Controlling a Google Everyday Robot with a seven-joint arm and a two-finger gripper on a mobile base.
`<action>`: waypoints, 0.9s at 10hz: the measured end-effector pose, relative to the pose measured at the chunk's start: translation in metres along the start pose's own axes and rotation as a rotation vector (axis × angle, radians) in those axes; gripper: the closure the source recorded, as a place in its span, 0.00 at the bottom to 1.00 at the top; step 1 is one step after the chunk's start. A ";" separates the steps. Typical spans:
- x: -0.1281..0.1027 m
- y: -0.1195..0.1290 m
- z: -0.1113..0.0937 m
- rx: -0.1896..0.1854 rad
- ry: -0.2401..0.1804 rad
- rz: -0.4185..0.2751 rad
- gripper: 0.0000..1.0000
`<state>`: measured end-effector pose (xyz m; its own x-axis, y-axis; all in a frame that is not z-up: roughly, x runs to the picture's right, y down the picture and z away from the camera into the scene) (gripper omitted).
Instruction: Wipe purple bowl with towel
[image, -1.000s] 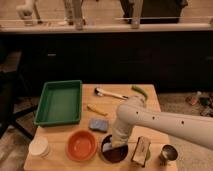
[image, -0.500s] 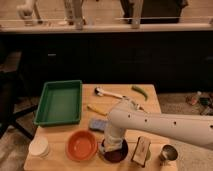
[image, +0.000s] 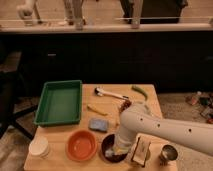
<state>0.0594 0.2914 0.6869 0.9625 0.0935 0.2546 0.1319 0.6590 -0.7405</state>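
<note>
The purple bowl (image: 108, 146) sits near the table's front edge, to the right of the orange bowl; it looks dark and is mostly covered by my arm. My gripper (image: 118, 150) points down into the bowl, with something pale, apparently the towel (image: 116, 152), under it inside the bowl. My white arm (image: 165, 130) comes in from the right and hides the bowl's right side.
A green tray (image: 60, 102) stands at the left. An orange bowl (image: 81, 145), a white cup (image: 39, 147), a blue sponge (image: 98, 124), a yellow stick (image: 96, 109), a white brush (image: 110, 93), a green pepper (image: 140, 92), a snack packet (image: 140, 150) and a metal cup (image: 167, 153) lie on the wooden table (image: 160, 107).
My arm has moved a little sideways, with the gripper still pointing down into the purple bowl. The other objects have not moved.
</note>
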 end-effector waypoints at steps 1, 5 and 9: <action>0.003 -0.008 0.001 -0.002 -0.002 0.006 1.00; -0.001 -0.024 0.004 -0.004 0.001 -0.009 1.00; -0.029 -0.019 0.005 -0.003 -0.007 -0.073 1.00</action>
<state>0.0273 0.2797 0.6969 0.9487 0.0509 0.3121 0.2019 0.6623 -0.7215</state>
